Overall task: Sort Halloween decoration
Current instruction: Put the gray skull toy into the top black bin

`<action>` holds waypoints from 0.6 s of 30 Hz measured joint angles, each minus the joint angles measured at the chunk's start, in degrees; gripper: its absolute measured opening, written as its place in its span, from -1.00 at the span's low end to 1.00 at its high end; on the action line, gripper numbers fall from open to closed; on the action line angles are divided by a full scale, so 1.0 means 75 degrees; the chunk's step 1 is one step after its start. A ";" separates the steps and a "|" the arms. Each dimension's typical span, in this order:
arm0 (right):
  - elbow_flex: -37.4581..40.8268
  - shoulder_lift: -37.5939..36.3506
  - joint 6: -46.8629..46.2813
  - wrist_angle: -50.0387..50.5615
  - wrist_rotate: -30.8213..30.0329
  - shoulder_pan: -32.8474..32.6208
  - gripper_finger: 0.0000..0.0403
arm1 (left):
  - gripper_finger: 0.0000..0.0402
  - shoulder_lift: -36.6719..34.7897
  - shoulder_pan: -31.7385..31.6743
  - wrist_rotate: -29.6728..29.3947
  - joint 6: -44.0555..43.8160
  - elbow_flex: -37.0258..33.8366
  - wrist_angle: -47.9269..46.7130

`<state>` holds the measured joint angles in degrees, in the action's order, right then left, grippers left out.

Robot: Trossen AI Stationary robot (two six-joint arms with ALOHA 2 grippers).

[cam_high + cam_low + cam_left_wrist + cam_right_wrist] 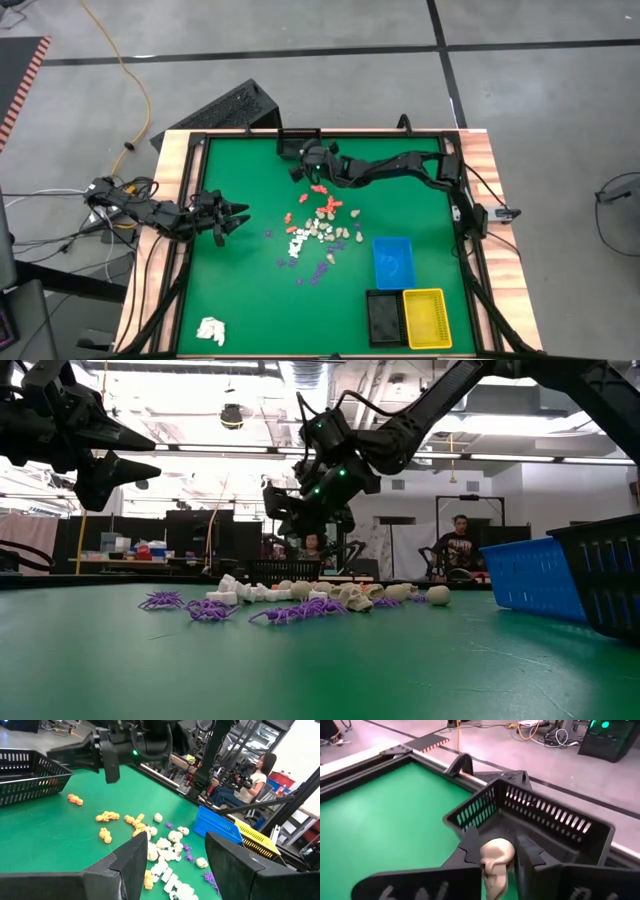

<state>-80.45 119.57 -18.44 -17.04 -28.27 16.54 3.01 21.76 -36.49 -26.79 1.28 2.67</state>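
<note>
Green felt desk (240, 290): right tool (497, 857) pinches a cream skull figurine (496, 862) beside the black slotted basket (555, 827); left tool (172, 852) hovers, gaping.

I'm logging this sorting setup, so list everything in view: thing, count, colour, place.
Halloween decoration pieces: many, orange, cream, white and purple, scattered mid-table.
Cream skull piece: one, held in the right gripper in front of the black basket.
Black basket: one, at the table's far edge.
Blue tray: one, right of the pile.
Black tray: one, near edge, beside the yellow one.
Yellow tray: one, near edge.
White wad: one, near-left corner.
Table: one, green top, wooden border.
People: at least two, seated in the room beyond.
Left gripper: open, over the table's left side.
Right gripper: shut on the skull.
</note>
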 joint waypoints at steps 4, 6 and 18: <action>-0.0350 -0.0002 -0.0038 0.0152 0.0184 0.0153 -0.72 | -0.06 0.0000 0.0002 -0.0006 0.0000 0.0000 -0.0002; -0.0512 -0.0003 -0.0082 0.0433 0.0207 0.0232 -0.69 | -0.06 0.0000 0.0003 -0.0015 0.0000 0.0000 -0.0003; -0.0658 0.0105 -0.0227 0.0852 0.0872 0.0618 -0.06 | -0.06 0.0000 0.0002 -0.0017 0.0003 -0.0003 -0.0002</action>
<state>-85.38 120.36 -20.14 -10.65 -21.73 21.17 3.01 21.78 -36.62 -26.76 1.26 2.66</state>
